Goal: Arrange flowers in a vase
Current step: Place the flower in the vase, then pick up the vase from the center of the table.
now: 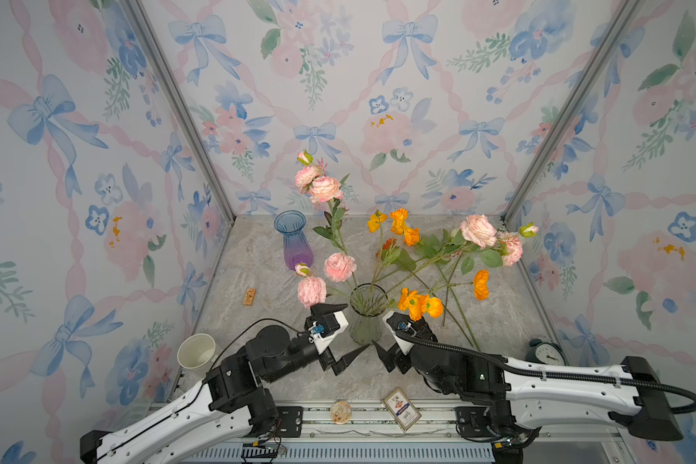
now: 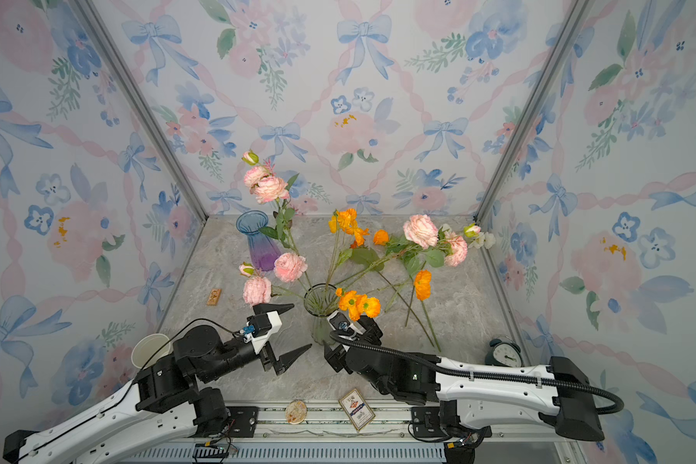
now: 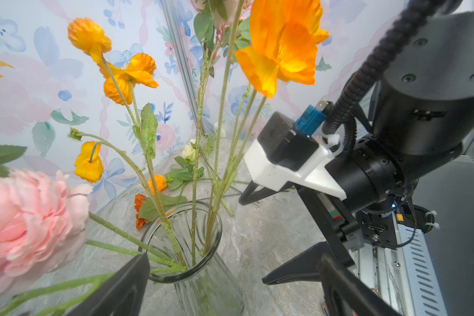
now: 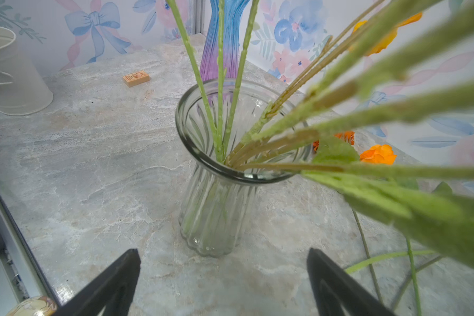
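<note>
A clear ribbed glass vase (image 1: 365,317) (image 2: 320,317) stands at the middle front of the table. It holds flowers: pink ruffled blooms (image 1: 325,189) (image 3: 28,224) and orange poppies (image 1: 418,303) (image 3: 282,46), whose green stems (image 4: 219,109) fan out of its mouth. More flowers lie on the table to the right, with orange and white blooms. My left gripper (image 1: 358,326) (image 3: 233,257) is open at the vase's left side. My right gripper (image 1: 398,333) (image 4: 222,250) is open at its right, partly hidden under the poppies. Neither holds anything.
A blue and purple vase (image 1: 292,241) stands at the back left. A white cup (image 1: 197,350) is at the front left, with a small wooden block (image 1: 249,296) nearby. An alarm clock (image 1: 545,352) sits front right. A card box (image 1: 402,409) and a round disc (image 1: 340,411) lie on the front rail.
</note>
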Tool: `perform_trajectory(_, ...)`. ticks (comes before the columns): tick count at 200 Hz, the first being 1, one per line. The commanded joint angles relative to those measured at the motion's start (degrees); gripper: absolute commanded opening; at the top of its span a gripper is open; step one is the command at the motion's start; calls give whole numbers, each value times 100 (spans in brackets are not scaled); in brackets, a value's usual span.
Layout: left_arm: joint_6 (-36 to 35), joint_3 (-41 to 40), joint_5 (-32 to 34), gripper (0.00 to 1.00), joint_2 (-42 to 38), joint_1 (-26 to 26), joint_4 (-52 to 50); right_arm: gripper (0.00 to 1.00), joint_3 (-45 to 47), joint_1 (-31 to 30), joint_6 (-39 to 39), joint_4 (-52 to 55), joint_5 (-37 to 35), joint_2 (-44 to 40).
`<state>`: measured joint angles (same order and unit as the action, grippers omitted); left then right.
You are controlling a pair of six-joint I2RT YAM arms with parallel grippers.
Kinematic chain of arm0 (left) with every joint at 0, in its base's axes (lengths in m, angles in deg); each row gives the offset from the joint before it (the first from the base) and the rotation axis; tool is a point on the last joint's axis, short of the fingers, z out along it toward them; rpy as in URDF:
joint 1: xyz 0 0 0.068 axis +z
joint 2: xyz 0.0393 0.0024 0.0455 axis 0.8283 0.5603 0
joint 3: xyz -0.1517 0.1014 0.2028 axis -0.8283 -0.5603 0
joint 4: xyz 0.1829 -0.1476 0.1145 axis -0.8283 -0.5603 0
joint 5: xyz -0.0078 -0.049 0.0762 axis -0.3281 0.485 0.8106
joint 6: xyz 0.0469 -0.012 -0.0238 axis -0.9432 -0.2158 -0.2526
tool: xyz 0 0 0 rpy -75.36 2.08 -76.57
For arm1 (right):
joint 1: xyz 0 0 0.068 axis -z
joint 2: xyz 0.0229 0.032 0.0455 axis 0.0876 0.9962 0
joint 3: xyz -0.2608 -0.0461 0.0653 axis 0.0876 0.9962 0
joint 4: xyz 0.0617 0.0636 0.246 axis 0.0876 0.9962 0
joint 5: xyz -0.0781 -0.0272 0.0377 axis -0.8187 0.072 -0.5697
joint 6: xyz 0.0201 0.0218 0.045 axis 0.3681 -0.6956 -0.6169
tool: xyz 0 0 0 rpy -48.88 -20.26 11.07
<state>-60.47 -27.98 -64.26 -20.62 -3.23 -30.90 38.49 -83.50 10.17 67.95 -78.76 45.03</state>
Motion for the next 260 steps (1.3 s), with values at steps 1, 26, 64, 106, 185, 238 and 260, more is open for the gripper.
perform_trajectory(1,18,-40,17,98,-22,54,21,97,110,-58,-216,352,-151,-51)
perform_trajectory(26,-2,-55,21,98,-33,60,16,97,235,-59,-303,389,-206,-137)
perform_trajectory(64,8,-65,17,98,-59,64,20,97,450,-60,-586,569,-205,-207)
perform_trajectory(106,14,-56,30,98,31,68,19,97,910,-97,-931,685,-192,-723)
perform_trajectory(185,1189,-285,1138,98,518,-338,179,97,1895,36,-406,37,82,-3129)
perform_trajectory(238,1486,-990,1787,98,222,-524,969,97,2295,440,288,-173,1524,-4340)
perform_trajectory(260,1355,-1578,1731,98,268,-522,1810,97,2304,600,420,-125,1791,-4561)
